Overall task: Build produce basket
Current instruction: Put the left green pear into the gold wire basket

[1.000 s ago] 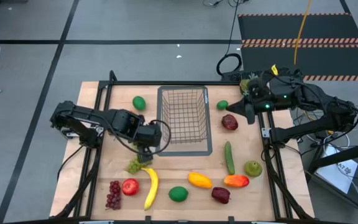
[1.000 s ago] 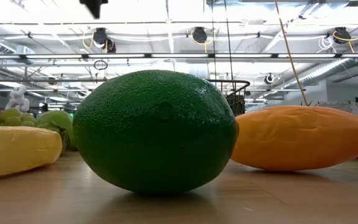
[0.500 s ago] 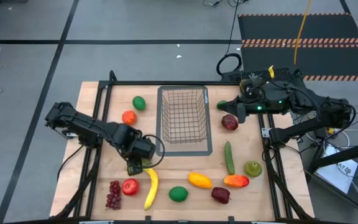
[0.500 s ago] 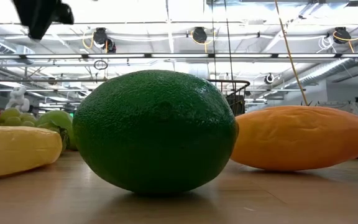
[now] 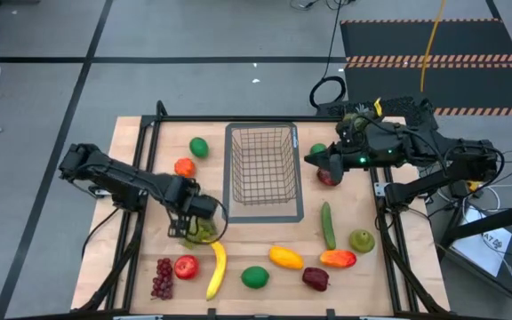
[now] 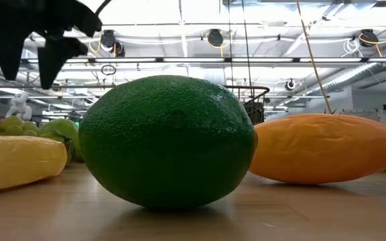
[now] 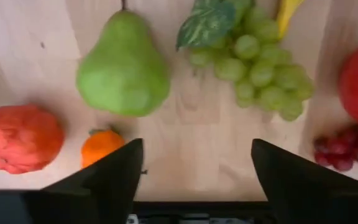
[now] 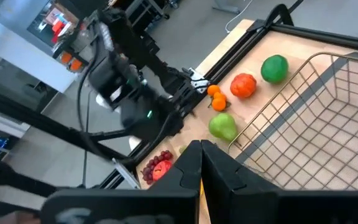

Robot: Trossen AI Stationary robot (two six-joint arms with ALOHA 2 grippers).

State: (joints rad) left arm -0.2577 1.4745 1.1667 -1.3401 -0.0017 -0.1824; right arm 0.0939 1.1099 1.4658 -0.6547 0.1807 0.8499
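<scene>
Fingers of left gripper (image 7: pixel 194 168) spread apart, poised over green grapes (image 7: pixel 260 68) beside pear (image 7: pixel 123 68), left-near of empty basket (image 5: pixel 263 173); right gripper (image 5: pixel 313 158) closed empty, right of basket by dark apple (image 5: pixel 331 177).

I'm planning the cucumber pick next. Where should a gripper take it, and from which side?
Grip the cucumber at mid-length, coming straight down from above, fingers closing across its narrow width. It lies flat, long and slim, between the basket and a green pear; its middle looks clear on both sides, while a mango crowds its near end.
</scene>
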